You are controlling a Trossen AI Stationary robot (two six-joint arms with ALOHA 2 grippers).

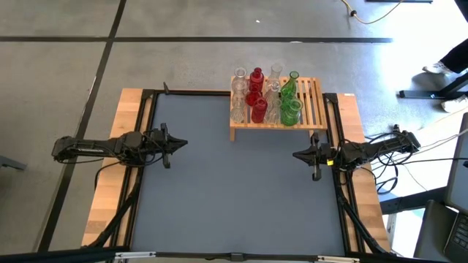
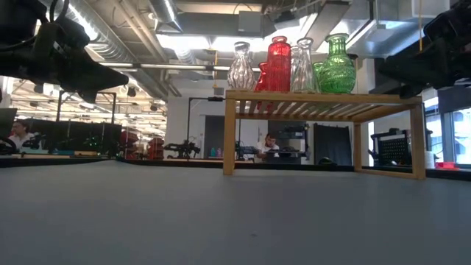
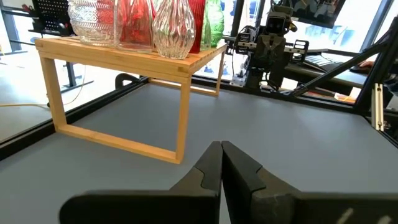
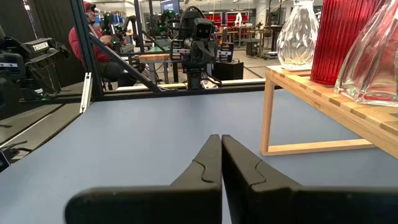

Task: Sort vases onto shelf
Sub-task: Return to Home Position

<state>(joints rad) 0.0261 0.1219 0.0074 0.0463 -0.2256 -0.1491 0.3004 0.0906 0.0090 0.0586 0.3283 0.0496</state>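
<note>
1. Room: an open workshop lies beyond, with a person (image 4: 91,32) seated far off.
2. Desk (image 1: 234,197): a dark grey mat.
3. Shelf (image 1: 316,102): sits at the desk's edge, nearer the right arm.
4. Vases (image 1: 257,95): all clustered on the shelf.
5. Left gripper (image 1: 181,143) and right gripper (image 1: 296,154): both closed tight, empty and well apart from the shelf. Homing probably needs only a slow, level retreat.

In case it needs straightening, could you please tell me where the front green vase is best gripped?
Take the green vase by its slim neck; the round body looks too wide. It stands upright, clear vases close on its left, bare shelf slats on its right, so the right pincer should come from that side.
</note>
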